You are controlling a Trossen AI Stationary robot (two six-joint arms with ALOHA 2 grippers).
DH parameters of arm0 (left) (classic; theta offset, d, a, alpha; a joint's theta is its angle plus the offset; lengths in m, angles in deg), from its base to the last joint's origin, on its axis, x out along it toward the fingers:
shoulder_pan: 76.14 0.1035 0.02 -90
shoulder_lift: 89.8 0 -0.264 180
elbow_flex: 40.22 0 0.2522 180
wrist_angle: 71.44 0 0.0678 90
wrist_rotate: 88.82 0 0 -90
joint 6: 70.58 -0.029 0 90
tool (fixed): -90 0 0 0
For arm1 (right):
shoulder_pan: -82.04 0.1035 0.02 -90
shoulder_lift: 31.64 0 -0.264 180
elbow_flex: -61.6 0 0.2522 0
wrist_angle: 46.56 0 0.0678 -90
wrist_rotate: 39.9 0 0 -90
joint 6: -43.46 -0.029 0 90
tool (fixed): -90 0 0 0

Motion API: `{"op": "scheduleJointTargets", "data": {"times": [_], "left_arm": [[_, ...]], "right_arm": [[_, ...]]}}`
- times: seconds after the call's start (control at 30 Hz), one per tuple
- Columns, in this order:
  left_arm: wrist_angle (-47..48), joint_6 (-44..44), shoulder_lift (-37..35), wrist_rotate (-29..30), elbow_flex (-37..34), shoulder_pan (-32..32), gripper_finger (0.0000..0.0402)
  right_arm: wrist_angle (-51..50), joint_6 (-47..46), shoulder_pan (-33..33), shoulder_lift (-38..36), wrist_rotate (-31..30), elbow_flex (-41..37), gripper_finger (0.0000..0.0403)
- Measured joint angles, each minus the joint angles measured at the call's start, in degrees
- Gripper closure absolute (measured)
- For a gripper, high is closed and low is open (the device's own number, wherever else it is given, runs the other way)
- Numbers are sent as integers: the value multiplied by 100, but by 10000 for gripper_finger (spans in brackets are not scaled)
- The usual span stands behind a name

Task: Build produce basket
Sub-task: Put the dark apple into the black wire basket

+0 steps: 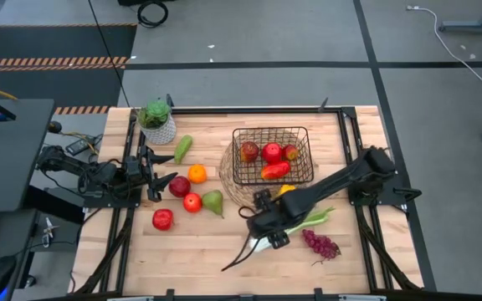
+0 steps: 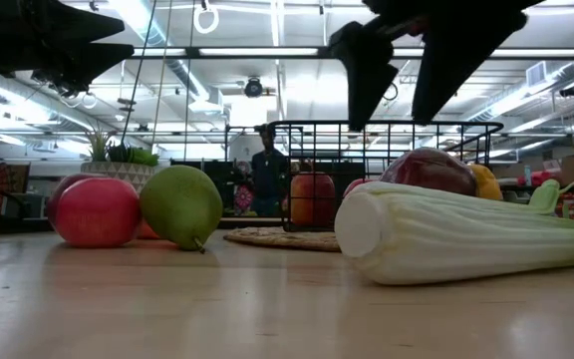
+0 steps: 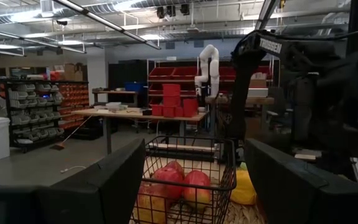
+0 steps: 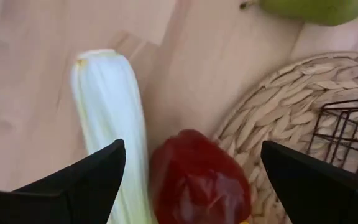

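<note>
The black wire basket stands on a round woven mat and holds three red apples and a red pepper. My right gripper is open and hovers above the pale-green celery and a dark red pepper, touching neither; the low view shows its fingers clear above both. The celery lies flat on the table. My left gripper is open and empty beside the loose apples, the orange and a green pear.
A potted plant stands at the far left with a long green cucumber beside it. Purple grapes lie near the front right. A yellow pepper sits by the mat. A red apple lies toward the near left.
</note>
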Motion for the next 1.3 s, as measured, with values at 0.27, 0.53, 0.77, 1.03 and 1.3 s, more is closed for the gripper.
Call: {"op": "scheduleJointTargets", "data": {"times": [0.27,0.53,0.77,1.03,1.3], "left_arm": [[2,-2,2,-2,0,2,120],[2,-1,0,1,0,2,120],[-11,-2,2,-1,0,0,120],[2,-2,2,0,0,1,120],[2,-2,2,-2,1,2,120]], "right_arm": [[-1193,827,-23,769,-23,730,22],[-1641,1182,-72,1050,-125,723,23],[-1692,1357,-147,1176,-95,684,26],[-1678,1521,-150,1160,-132,666,32],[-1948,1433,-177,1010,-370,1154,51]]}}
